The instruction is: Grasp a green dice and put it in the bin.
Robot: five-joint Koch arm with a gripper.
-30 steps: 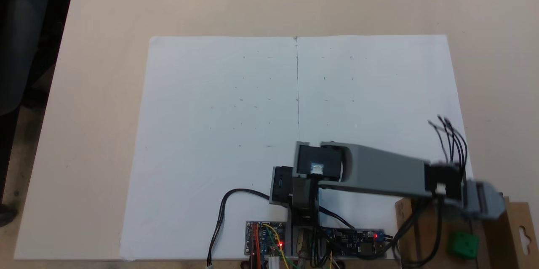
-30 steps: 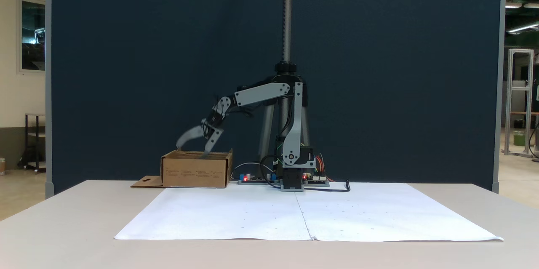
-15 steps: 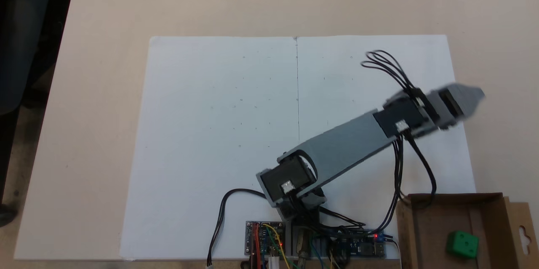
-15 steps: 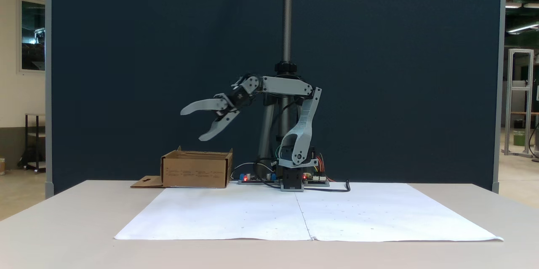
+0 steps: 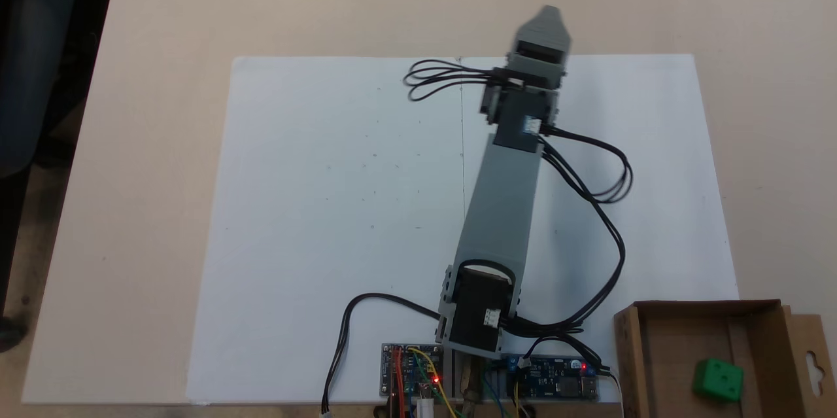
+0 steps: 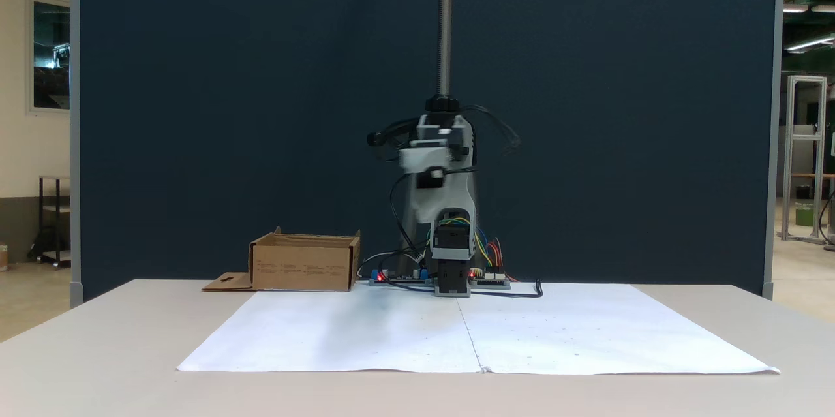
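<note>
The green dice lies on the floor of the bin, a low brown cardboard box at the bottom right of a fixed view. In the other fixed view the bin stands left of the arm's base, and its walls hide the dice. My gripper is stretched out over the far edge of the white paper, well away from the bin. From the front the gripper points at the camera. Its jaws lie one over the other, so their gap does not show.
Two white paper sheets cover the middle of the beige table. Circuit boards with red lights sit by the arm's base. Black cables loop beside the arm. The bin's flap lies flat at its outer side. A metal pole rises behind the base.
The arm rose out of the bin and swung away from it to the middle of the paper, now reaching straight forward. The dice stayed in the bin.
</note>
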